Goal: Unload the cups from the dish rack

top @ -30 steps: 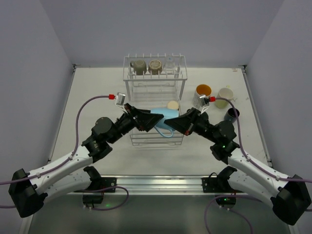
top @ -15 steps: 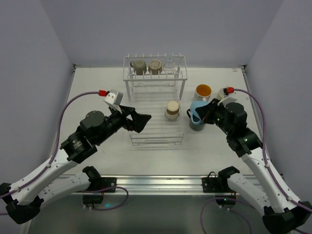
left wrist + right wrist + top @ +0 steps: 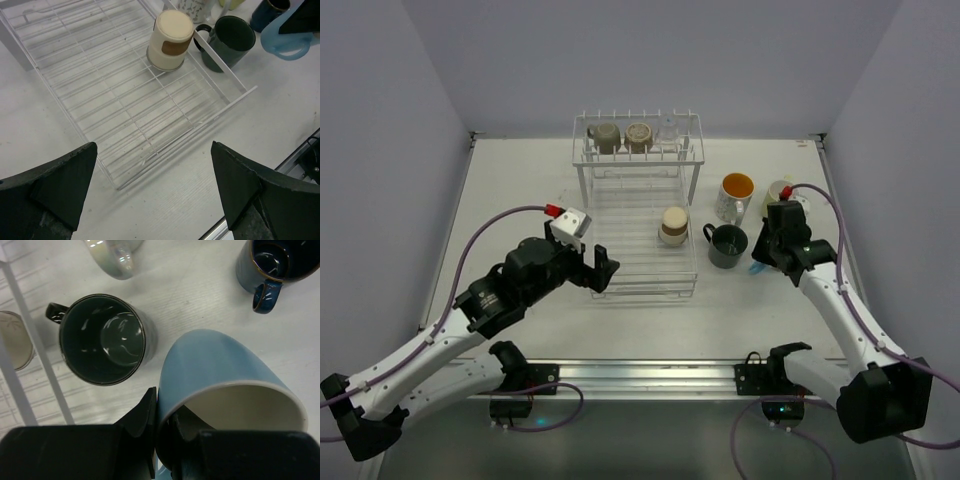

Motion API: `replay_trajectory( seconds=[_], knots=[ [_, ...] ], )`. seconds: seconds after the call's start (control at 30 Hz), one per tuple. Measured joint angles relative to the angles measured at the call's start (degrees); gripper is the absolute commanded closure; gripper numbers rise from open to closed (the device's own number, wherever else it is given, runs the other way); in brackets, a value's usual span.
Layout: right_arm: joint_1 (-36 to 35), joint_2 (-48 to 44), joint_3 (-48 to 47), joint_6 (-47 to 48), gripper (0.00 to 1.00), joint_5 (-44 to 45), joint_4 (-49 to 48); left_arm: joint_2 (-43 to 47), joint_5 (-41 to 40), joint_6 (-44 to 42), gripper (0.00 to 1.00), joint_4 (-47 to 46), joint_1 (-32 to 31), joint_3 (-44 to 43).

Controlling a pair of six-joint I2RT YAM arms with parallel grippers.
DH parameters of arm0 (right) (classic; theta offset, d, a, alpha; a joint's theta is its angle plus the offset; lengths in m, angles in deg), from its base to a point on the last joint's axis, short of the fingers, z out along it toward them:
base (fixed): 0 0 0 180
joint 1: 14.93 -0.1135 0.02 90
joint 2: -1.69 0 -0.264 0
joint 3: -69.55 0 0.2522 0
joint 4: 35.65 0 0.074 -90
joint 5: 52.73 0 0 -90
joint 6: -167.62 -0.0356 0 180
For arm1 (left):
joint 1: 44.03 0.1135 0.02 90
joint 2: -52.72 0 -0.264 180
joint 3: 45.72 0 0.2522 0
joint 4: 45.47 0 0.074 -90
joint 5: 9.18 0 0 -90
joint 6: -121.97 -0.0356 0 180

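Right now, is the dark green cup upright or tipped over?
Upright. The dark green cup stands on the table beside the dish rack, mouth up; the right wrist view looks into its empty inside.

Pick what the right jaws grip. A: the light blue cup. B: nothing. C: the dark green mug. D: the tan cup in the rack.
A: the right jaws pinch the rim of the light blue cup; the dark green mug stands free beside it.
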Motion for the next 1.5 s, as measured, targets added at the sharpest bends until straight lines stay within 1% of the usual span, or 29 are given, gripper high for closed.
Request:
replay_trajectory(
  seconds=[0.2,0.53,0.63,0.67,0.77,0.9,1.03,1.2,1.23,1.33,1.43,1.5],
  knots=[
    [2.2,7.0,0.0,1.1,1.0,-0.6,-1.5,0.5,0.0,-0.9,0.0,0.0,0.0,0.5],
    [4.7,16.9,-1.1,3.3,1.0,-2.8,-5.9,-1.3,0.1,-1.1,0.0,0.0,0.0,0.6],
    [5.0,18.4,-1.4,3.5,0.81,-3.7,-6.5,-3.2,0.3,-0.9,0.0,0.0,0.0,0.6],
    [5.0,18.5,-1.4,3.5,0.71,-3.7,-6.6,-3.9,0.4,-0.9,0.0,0.0,0.0,0.5],
    [5.0,18.4,-1.8,3.8,0.61,-3.9,-7.1,-6.5,0.6,-0.3,0.0,0.1,0.0,0.1],
    [5.1,17.5,-2.6,4.0,0.56,-3.9,-7.9,-9.4,0.7,1.3,0.0,0.0,0.0,-2.1],
    [5.2,14.3,-2.6,4.0,0.55,-4.6,-8.0,-13.1,1.1,2.8,0.0,-1.8,0.0,-4.7],
    [5.2,7.0,-2.1,3.8,0.52,-6.0,-9.1,-21.5,1.2,3.7,0.0,-5.0,-0.3,-8.1],
    [5.2,4.5,-1.5,3.6,0.47,-6.7,-9.6,-23.8,1.1,3.7,0.0,-5.9,-0.5,-8.9],
    [5.2,-4.5,1.8,2.4,0.38,-10.0,-12.6,-29.6,0.9,3.7,0.0,-8.1,-1.2,-11.2],
    [5.2,-14.2,5.3,1.0,0.34,-14.8,-15.6,-36.0,-0.1,3.5,0.0,-10.7,-1.9,-14.8],
    [5.1,-19.0,6.8,0.2,0.34,-17.9,-17.2,-40.0,-1.2,3.2,0.0,-12.2,-2.1,-17.5]
  ],
)
